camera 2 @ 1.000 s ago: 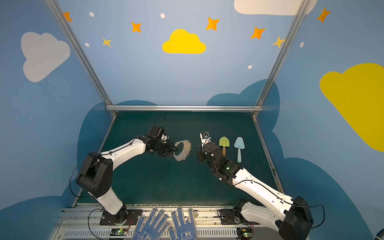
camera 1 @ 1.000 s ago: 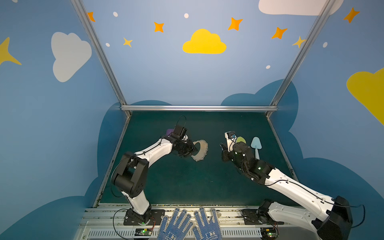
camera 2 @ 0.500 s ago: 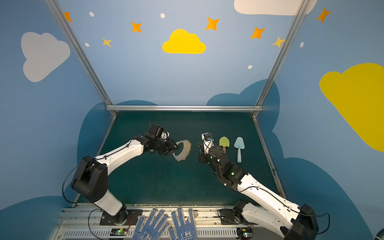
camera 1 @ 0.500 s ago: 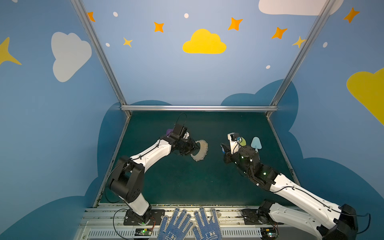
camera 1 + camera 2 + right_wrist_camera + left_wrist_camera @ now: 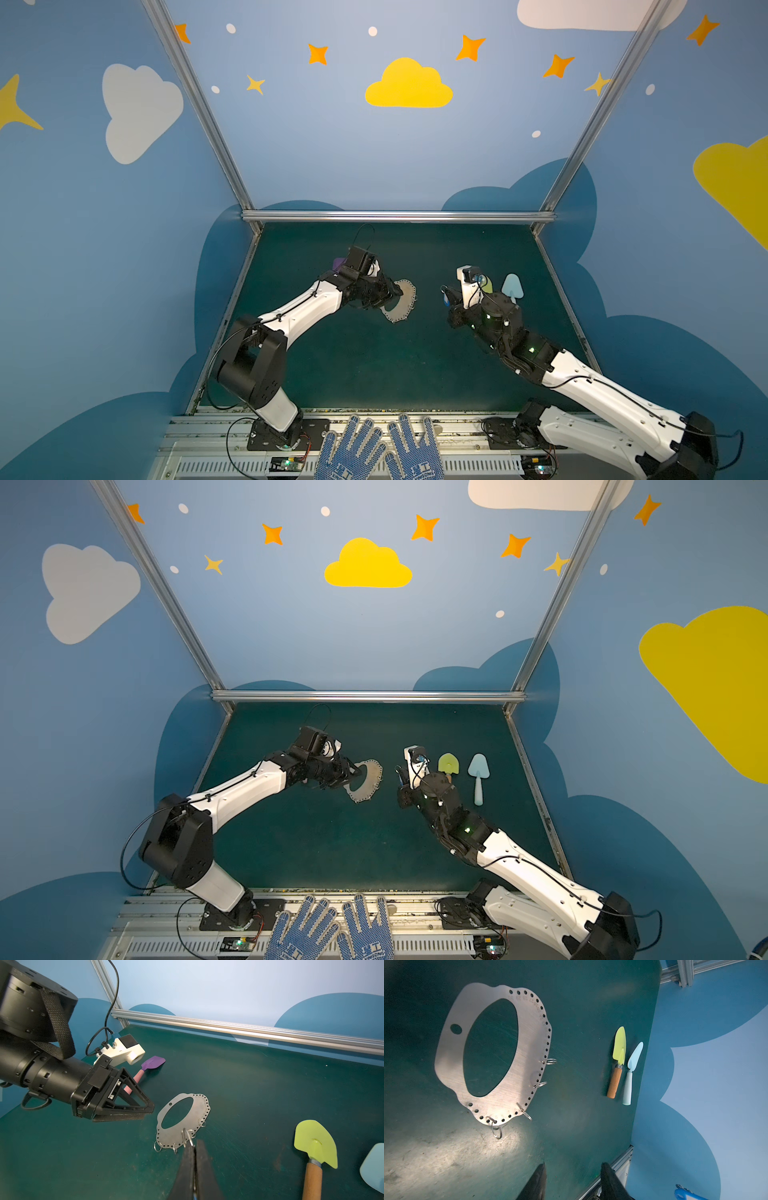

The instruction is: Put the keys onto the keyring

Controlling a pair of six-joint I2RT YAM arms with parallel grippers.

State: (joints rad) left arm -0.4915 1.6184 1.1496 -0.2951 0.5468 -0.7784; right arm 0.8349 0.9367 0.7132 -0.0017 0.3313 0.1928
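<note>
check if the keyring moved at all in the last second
No. The keyring lies in the same spot on the green mat, the same way left of the yellow-green shovel as a second ago.

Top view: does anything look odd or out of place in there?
A pair of blue dotted work gloves lies on the front metal rail, off the green table; they seem left behind. Nothing looks spilled or damaged.

The left arm (image 5: 307,307) has stretched out flatter, carrying its jaws up to the keyring's (image 5: 409,295) near edge. The right arm's (image 5: 582,374) elbow has sunk lower and swung outward.
</note>
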